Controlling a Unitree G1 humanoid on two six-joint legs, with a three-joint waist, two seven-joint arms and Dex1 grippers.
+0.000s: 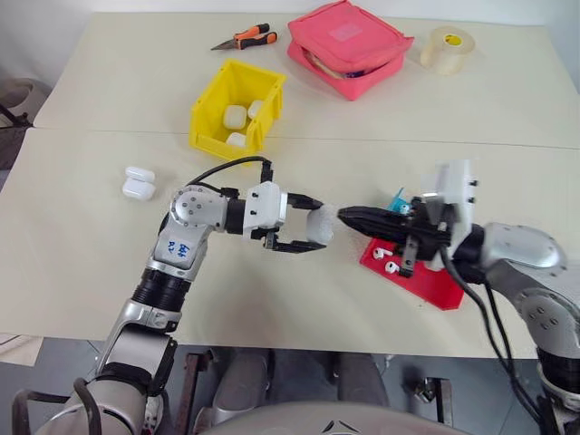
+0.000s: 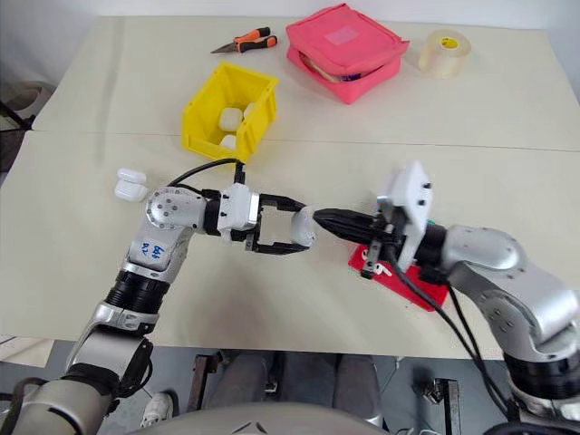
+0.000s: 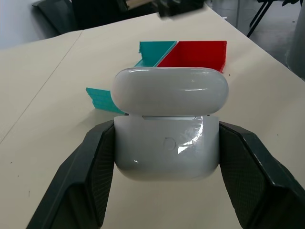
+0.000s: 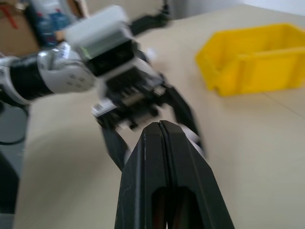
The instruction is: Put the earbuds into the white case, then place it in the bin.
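Left fingers (image 3: 100, 181) clamp white case (image 3: 167, 150) | right fingers (image 4: 164, 138) pressed together

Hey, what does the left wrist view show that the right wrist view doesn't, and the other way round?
Left wrist view: the white case close up between the left gripper's fingers, its lid ajar, with the red-and-teal tray behind it. Right wrist view: the yellow bin and the right gripper, fingers pressed together, pointing at the left gripper. Both share the beige table and the left gripper.
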